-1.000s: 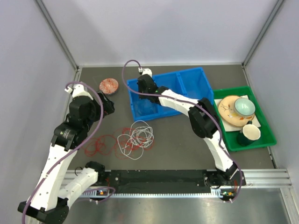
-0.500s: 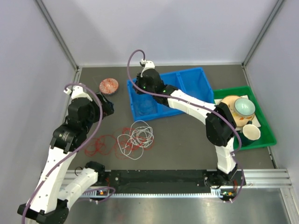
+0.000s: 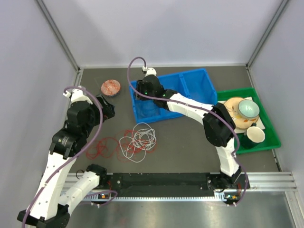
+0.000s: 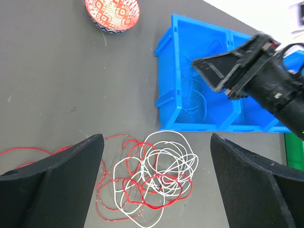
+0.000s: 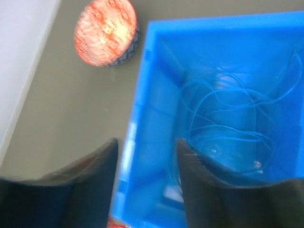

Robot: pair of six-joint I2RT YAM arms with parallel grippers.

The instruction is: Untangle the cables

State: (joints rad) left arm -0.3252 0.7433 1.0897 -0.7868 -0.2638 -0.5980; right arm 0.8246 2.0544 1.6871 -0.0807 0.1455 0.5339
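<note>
A tangle of red and white cables [image 3: 137, 140] [image 4: 159, 178] lies on the dark table in front of the blue bin [image 3: 183, 78] [image 4: 166, 102], and more red loops [image 3: 101, 148] trail off to its left. A thin blue cable [image 5: 228, 118] [image 4: 197, 90] lies coiled in the bin's left compartment. My left gripper [image 3: 107, 109] [image 4: 156, 138] hangs open above the tangle, touching nothing. Over the bin's left wall my right gripper [image 3: 142, 91] [image 5: 147, 142] [image 4: 211, 71] has its jaws apart, with nothing between them.
A red patterned bowl [image 3: 110, 87] [image 4: 113, 12] [image 5: 105, 32] sits on the table left of the bin. At the right, a green tray [image 3: 266, 140] holds a plate, a bowl and a cup. Grey walls close in the back and both sides.
The right arm's elbow swung to the right while its gripper stayed over the bin's left compartment and its jaws came apart. The left arm shifted slightly. The tangle has not moved.
</note>
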